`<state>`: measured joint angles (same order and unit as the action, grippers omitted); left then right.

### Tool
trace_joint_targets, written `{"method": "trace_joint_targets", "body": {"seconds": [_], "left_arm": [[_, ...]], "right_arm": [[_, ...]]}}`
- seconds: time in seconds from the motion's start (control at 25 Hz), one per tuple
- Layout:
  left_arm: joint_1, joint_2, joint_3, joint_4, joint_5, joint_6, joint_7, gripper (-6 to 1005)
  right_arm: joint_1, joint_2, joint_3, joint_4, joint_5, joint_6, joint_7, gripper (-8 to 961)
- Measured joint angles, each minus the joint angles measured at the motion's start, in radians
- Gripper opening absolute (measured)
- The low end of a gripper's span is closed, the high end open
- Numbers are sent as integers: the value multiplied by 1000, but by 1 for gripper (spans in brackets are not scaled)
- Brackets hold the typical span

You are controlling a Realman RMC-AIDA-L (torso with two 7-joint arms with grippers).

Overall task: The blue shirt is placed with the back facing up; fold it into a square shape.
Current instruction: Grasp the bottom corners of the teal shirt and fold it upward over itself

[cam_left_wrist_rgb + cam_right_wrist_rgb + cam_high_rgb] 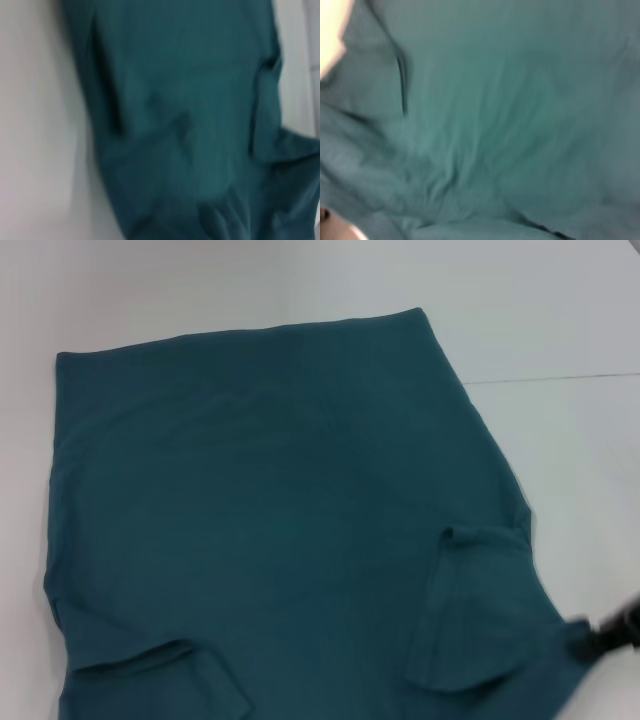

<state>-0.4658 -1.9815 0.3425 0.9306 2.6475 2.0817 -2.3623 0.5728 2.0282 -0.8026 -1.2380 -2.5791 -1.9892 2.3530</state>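
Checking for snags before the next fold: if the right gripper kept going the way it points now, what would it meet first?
Probably the blue shirt itself: the right gripper sits at its right edge, aimed inward toward the folded-in sleeve. Depth is unclear.

A plain white table (560,300) is covered largely by a dark teal-blue knit T-shirt (270,510), spread flat.

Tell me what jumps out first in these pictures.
The blue shirt fills most of the head view, spread flat on the white table, with both sleeves folded in over the body near the robot. The right gripper shows as a dark shape at the shirt's near right edge.
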Motion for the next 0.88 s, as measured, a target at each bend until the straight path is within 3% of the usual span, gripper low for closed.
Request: {"method": "trace_joint_targets", "body": {"seconds": [0.24,0.68,0.88], "left_arm": [[-80,50,-60,18,-86,-5,-4,23],[-171,93,-69,33,-174,-25,-10,24],[-203,103,-76,35,-216,-148,-3,24]], "right_arm": [[71,-9,141,-1,15,6,-44,66],[135,-11,275,-37,52,68,-25,65],[134,-19,288,-26,111,193,2,65]]}}
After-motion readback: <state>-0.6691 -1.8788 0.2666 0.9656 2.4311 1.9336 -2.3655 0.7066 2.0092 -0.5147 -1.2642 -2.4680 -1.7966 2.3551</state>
